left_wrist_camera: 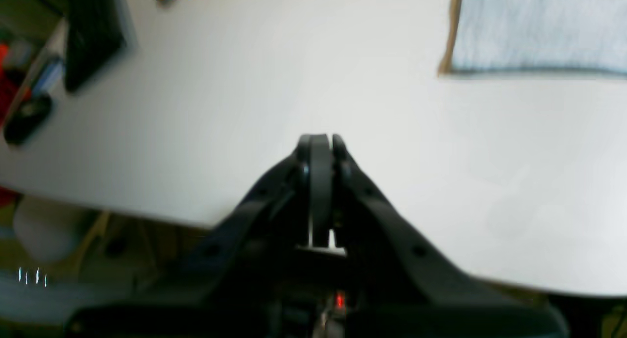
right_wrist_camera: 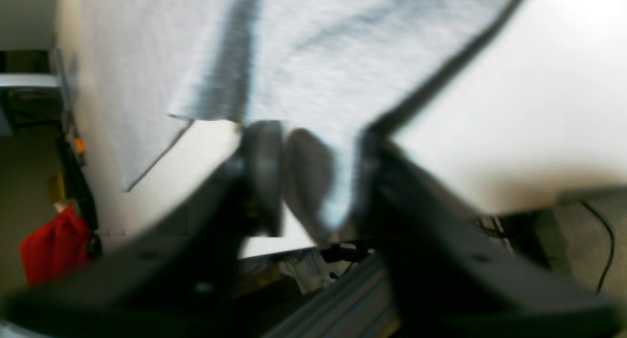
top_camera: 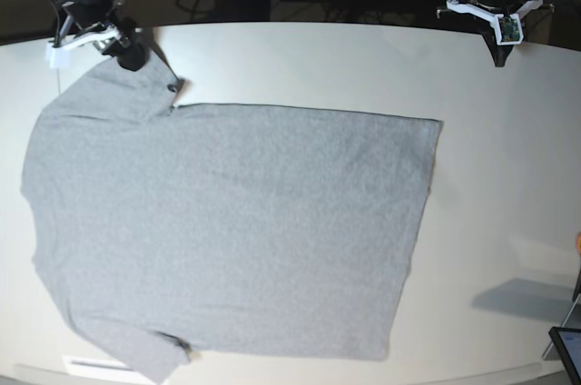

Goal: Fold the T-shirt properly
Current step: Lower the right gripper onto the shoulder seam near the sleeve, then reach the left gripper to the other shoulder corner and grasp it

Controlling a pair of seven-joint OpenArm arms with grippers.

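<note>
Close up, we see our left gripper (left_wrist_camera: 321, 142) with its two black fingers pressed together and nothing between them, hanging over a bare stretch of the white tabletop (left_wrist_camera: 274, 83). A straight edge of the T-shirt (left_wrist_camera: 539, 29) lies off to that view's upper right, well apart from the gripper.

On our other side, the right gripper (right_wrist_camera: 313, 181) sits at the edge of the cloth. Grey fabric hangs down between its two fingers (right_wrist_camera: 264, 171), and a fold of it runs into the gap, but the picture is badly blurred and the fingers stand a little apart. We cannot tell whether they have pinched the cloth or are merely around it.

Farther out, in the base view, the T-shirt (top_camera: 227, 231) is spread flat across most of the tabletop (top_camera: 490, 131), plain grey side up, with no print showing. Its hem lies toward that view's right and its sleeves toward the left. One sleeve points to the near edge at the bottom left; the other reaches up to the top left, where the right gripper (top_camera: 136, 56) meets it at the sleeve's end. The left arm's tip (top_camera: 502, 35) stands at the top right, above the bare tabletop and well apart from the shirt.
</note>
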